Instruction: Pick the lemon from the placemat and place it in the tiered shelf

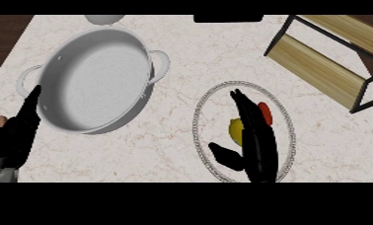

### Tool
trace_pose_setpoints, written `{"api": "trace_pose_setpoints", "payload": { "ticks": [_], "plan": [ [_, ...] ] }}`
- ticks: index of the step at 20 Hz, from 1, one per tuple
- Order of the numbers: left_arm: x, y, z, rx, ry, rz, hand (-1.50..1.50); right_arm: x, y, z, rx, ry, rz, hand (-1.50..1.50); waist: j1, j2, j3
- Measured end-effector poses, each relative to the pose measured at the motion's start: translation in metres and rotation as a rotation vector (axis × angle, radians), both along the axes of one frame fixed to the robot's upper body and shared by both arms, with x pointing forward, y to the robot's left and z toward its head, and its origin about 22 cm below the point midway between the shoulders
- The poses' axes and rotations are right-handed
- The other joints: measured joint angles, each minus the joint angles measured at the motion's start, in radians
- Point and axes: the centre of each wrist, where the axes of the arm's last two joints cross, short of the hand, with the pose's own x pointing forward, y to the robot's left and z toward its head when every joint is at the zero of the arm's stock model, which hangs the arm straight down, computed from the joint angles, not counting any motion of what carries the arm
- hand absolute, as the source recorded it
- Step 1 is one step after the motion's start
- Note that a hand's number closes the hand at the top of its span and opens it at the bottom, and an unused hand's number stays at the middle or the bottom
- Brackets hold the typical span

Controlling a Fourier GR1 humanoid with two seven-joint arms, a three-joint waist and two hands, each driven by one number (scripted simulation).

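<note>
Lemon (236, 129) is sitting on the round placemat (206, 101) at roughly 5 o'clock on the table (211, 51), so we're calling the pick not done yet. Our right hand (256, 142) hangs right over the mat with its fingers stretched out straight toward 12 and the thumb splayed off toward 9, so it's open and wrapped around nothing. The lemon peeks out just beside the fingers, on their 9 o'clock side, partly hidden by them; we can't tell if they're touching it. A small red thing (266, 113) shows on the other side of the fingers, also on the mat.

Tiered shelf (328, 56) is up at 2 o'clock, well apart from the mat, and nothing of ours is in it as far as we can see. So basically everything's left: close on the lemon, lift it, carry it over, set it on a tier.

Our left hand (22, 125) rests at the 9 o'clock edge, fingers straight and up, just beside the big white pan (91, 78), which takes up 10 o'clock.
</note>
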Motion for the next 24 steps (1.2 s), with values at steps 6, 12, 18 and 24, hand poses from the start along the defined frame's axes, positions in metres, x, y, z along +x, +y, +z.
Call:
{"api": "trace_pose_setpoints", "payload": {
  "ticks": [6, 12, 18, 24],
  "plan": [
    [0.003, 0.001, 0.004, -0.005, 0.003, -0.007, 0.0, -0.005, 0.007, 0.022, -0.273, 0.219, -0.029, -1.5, -0.002, 0.003, -0.003],
    [0.003, -0.003, 0.005, -0.013, 0.005, -0.022, 0.0, -0.007, 0.022, 0.046, -0.536, 0.457, -0.013, -1.5, 0.014, 0.008, -0.001],
    [0.007, -0.006, 0.007, -0.018, 0.007, -0.035, 0.0, 0.003, 0.033, 0.068, -0.661, 0.519, 0.023, -1.5, 0.02, 0.011, 0.001],
    [0.01, -0.003, 0.003, -0.024, -0.001, -0.035, 0.0, 0.014, 0.028, 0.069, -0.709, 0.567, 0.022, -1.5, 0.019, 0.012, 0.003]
  ]
}}
